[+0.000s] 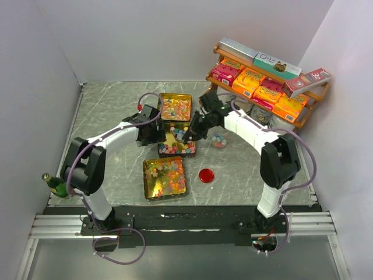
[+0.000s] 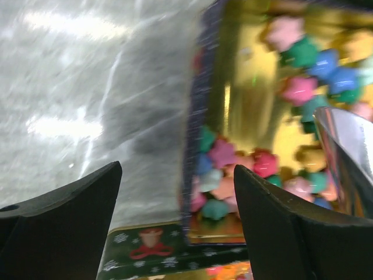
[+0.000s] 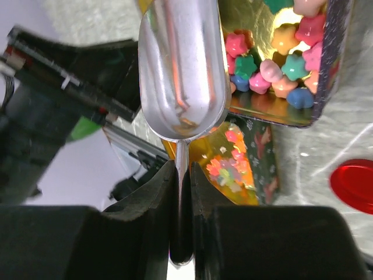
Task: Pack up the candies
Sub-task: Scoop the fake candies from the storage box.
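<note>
Candies, tiny loose stars in pink, green, blue and orange (image 3: 274,64), lie heaped in the gold-lined tin box (image 3: 335,70) just ahead of my right claw (image 3: 182,175), which is clamped on the thin handle of a shiny metal scoop (image 3: 180,64). My left claw (image 2: 176,175) gapes wide, a finger either side of that tin's wall. Light, hard and quick to roll, I judge, too small to pinch: slide the scoop's lip under the heap.

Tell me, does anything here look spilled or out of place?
The candies seem contained, none spilled. But the red-and-white box lies slanted atop the shelf, overhanging its right end, and the red lid lies loose on the table, apart from the jar.
</note>
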Robot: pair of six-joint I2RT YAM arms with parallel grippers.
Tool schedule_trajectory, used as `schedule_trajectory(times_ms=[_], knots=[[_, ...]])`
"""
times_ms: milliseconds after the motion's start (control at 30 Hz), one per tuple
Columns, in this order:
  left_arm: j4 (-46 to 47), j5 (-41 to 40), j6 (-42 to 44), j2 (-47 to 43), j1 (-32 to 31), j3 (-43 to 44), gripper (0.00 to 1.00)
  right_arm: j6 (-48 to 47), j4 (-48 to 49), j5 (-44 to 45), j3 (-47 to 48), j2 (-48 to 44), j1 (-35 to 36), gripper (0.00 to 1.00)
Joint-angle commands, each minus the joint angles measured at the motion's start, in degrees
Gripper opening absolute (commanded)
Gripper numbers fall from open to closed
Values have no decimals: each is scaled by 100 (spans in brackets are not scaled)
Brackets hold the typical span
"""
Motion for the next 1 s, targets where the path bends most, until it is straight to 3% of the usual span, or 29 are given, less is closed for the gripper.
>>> schedule_trajectory(times_ms=[0,467,733,900,967], knots=[[17,-126,-145,-48,95,-81,81,1091,249,598,353,174,367,0],[167,585,13,400,236,-134,45,2506,-612,2198,415,517,974,0],[167,744,48,576,236,-143,25,2682,-656,2559,353,788,1027,0],[105,823,109,594,236,-161,4,2656,-867,2875,565,938,1019,0],[70,814,171,620,236,-126,1,2717,-911,2937,539,982,992,0]])
